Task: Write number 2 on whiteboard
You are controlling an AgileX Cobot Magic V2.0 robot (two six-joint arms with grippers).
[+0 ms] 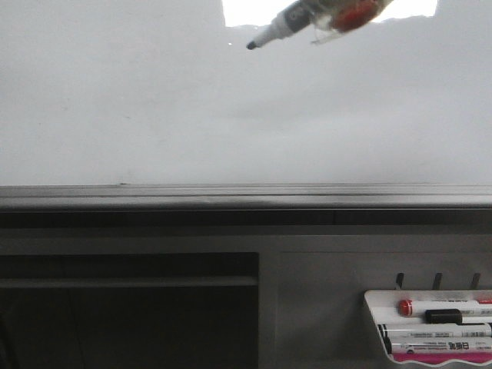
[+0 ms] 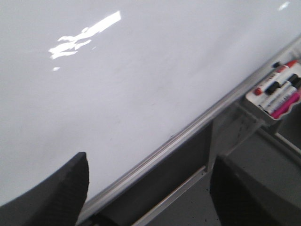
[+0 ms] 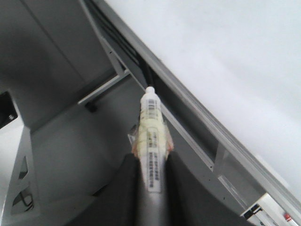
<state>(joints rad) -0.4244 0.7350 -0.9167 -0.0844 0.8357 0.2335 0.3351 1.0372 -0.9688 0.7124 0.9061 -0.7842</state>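
Where the front view shows the whiteboard [image 1: 154, 115] filling the upper half of the frame above its grey lower rail [image 1: 246, 196], no digit can be made out on its surface. Marker [image 1: 280, 27]: uncapped, top centre of that frame, long axis slanting, black tip at lower left, barrel rising to upper right into a blurred orange and translucent wrap [image 1: 350, 15]; whether the tip touches the board cannot be told. Right gripper [image 3: 153, 165]: seen only in the right wrist view, dark fingers [image 3: 123, 188] closed on the marker's labelled barrel, one on each side, the white end projecting beyond them toward the rail. Left gripper [image 2: 148, 188]: seen only in the left wrist view, two textured pads [image 2: 66, 188] spread wide at lower left and lower right of the frame, nothing between them, board surface behind. White tray [image 1: 380, 319]: lower right of the front view, below the rail, holding several markers, one with a red cap [image 1: 405, 307].
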